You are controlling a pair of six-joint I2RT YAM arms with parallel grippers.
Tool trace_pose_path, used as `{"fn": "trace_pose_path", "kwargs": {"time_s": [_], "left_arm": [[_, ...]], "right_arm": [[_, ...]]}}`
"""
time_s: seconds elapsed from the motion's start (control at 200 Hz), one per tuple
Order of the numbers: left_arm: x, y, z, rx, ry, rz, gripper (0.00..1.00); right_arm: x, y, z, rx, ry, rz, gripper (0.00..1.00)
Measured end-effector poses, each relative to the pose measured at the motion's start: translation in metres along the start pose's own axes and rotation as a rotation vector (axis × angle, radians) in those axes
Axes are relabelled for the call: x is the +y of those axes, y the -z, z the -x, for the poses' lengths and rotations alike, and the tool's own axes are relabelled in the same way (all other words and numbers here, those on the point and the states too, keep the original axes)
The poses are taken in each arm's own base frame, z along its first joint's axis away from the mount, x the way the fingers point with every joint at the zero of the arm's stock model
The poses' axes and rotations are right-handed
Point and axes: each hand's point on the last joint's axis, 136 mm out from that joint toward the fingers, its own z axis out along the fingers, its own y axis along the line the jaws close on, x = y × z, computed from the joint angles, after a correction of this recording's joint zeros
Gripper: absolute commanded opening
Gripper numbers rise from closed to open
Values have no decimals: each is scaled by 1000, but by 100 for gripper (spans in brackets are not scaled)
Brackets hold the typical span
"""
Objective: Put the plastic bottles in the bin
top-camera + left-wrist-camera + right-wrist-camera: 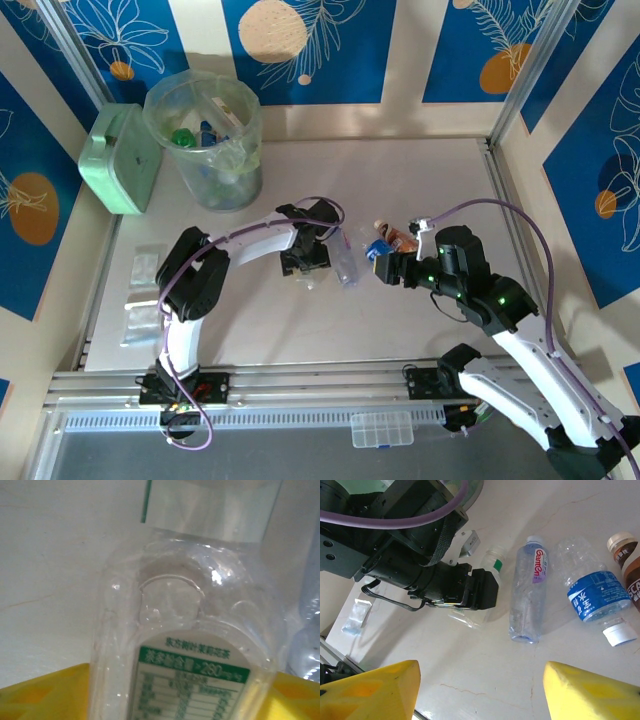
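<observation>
The left fingers [45, 697] are closing around a green-labelled clear bottle [190, 630], which lies on the tabletop [50, 580] at the centre of the top view. The right fingers [375, 690] stand wide apart above the tabletop, holding nothing. Four bottles lie out: that one, a second clear bottle [528, 595], a blue-labelled bottle [597, 597] and a brown bottle [627, 562]. One bin [152, 118], upper left, holds more, too jumbled to count.
</observation>
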Motion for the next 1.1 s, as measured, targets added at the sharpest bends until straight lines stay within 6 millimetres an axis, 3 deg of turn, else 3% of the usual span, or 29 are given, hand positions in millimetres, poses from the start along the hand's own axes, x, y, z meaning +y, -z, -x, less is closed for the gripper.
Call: {"fn": "trace_pose_path", "kwargs": {"time_s": [0.36, 0.68, 0.81, 1.1], "left_arm": [[3, 0, 2, -3, -81, 5, 52], [7, 5, 6, -34, -146, 18, 50], [10, 31, 9, -101, -198, -26, 50], [-17, 141, -2, -376, -430, -456, 49]], "right_arm": [[0, -4, -2, 15, -5, 7, 67], [2, -6, -3, 27, -6, 16, 67], [3, -7, -2, 36, -8, 19, 67], [18, -8, 7, 35, -9, 79, 67]]}}
